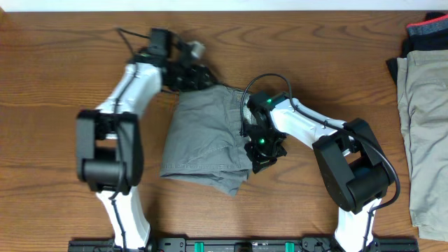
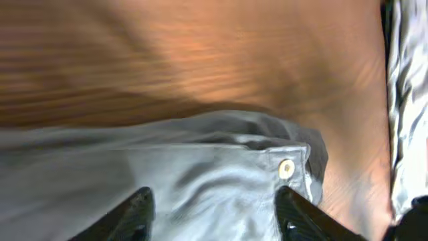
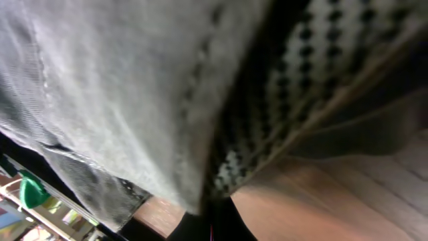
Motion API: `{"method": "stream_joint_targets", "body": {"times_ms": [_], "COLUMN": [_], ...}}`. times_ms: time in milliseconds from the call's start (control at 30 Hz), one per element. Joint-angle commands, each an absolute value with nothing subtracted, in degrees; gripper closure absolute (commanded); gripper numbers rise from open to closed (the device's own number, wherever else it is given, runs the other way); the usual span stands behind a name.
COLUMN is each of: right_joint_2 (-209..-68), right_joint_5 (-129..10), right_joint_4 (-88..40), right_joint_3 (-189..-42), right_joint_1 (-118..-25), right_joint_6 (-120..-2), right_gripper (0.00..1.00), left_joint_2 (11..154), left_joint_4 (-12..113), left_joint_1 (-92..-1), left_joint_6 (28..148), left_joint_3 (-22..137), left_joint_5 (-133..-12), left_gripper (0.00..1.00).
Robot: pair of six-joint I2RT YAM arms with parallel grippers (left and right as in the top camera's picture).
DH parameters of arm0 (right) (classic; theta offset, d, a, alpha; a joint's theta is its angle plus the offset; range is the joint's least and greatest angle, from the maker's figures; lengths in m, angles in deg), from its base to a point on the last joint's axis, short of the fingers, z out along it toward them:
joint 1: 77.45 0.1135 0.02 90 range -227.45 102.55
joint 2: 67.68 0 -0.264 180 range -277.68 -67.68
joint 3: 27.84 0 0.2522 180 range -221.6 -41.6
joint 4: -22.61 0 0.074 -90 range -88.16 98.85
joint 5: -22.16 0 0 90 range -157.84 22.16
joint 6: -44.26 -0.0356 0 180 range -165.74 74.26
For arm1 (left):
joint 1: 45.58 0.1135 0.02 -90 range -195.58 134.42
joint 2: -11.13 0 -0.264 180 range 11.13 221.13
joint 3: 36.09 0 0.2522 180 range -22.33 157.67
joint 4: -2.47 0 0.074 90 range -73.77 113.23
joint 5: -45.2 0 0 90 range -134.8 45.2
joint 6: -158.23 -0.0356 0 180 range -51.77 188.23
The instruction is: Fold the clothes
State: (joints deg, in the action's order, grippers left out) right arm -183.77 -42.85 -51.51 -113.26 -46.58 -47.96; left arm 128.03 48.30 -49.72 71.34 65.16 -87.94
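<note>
One wooden table [image 1: 56,42] carries the whole work area. Two arms are in view: the left arm [image 1: 129,87] reaches to the far left of centre, and the right arm [image 1: 315,126] bends in from the right.

Garments, three counted:
- One pair of pale khaki trousers [image 1: 423,140] lies at the table's right edge, partly out of frame and well apart from both arms.
- One pair of grey shorts [image 1: 203,140] lies crumpled at the table's centre, between the two arms.
- One dark garment with a red band [image 1: 423,33] lies at the far right corner, touching the trousers' top.

Left gripper [image 1: 190,75]: positioned at the shorts' far left corner. In the left wrist view its two fingers [image 2: 134,213] stand spread wide over the fabric and hold nothing.

Right gripper [image 1: 262,150]: positioned on the shorts' right edge, jaws closed. In the right wrist view grey cloth lies against the shorts' dotted lining. The view is very close and blurred, so the pinch on the shorts is probable, not certain.

One metal snap [image 2: 286,168] shows on the shorts' band, just beside the left gripper's fingers.
</note>
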Motion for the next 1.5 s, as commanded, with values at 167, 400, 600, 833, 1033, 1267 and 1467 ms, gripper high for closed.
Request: {"method": "stream_joint_targets", "body": {"times_ms": [167, 400, 600, 833, 1033, 1267, 1467], "right_joint_2": [-165.69, -158.92, -166.46, -178.15, -184.71, -184.36, -183.66], "right_joint_5": [-44.03, -44.07, -43.61, -32.97, -32.14, -42.04, -45.14], "right_joint_4": [-43.34, -29.22, -20.96, -15.69, -17.39, -29.74, -34.22], "right_joint_3": [-114.42, -114.35, -114.07, -114.07, -114.07, -114.07, -114.09], "right_joint_1": [-49.88, -53.07, -53.0, -53.02, -53.88, -58.6, -60.98], "right_joint_6": [-44.35, -53.01, -57.79, -63.54, -74.14, -82.45, -75.1], "right_gripper": [0.99, 0.99, 0.99, 0.99, 0.99, 0.99, 0.99], "left_joint_2": [113.6, 112.31, 112.4, 112.4, 112.51, 112.51, 112.49], "left_joint_4": [62.95, 76.98, 76.91, 73.92, 70.51, 70.55, 69.94], "left_joint_1": [-39.6, -38.79, -38.9, -41.48, -43.03, -42.97, -42.73], "left_joint_6": [72.85, 69.88, 69.79, 69.36, 70.56, 70.8, 72.26], "left_joint_3": [67.28, 65.44, 54.36, 41.48, 35.43, 34.42, 34.84], "left_joint_5": [-87.87, -86.37, -84.68, -84.88, -84.73, -79.2, -78.37], "left_gripper": [0.31, 0.76, 0.79, 0.75, 0.73, 0.73, 0.66]}}
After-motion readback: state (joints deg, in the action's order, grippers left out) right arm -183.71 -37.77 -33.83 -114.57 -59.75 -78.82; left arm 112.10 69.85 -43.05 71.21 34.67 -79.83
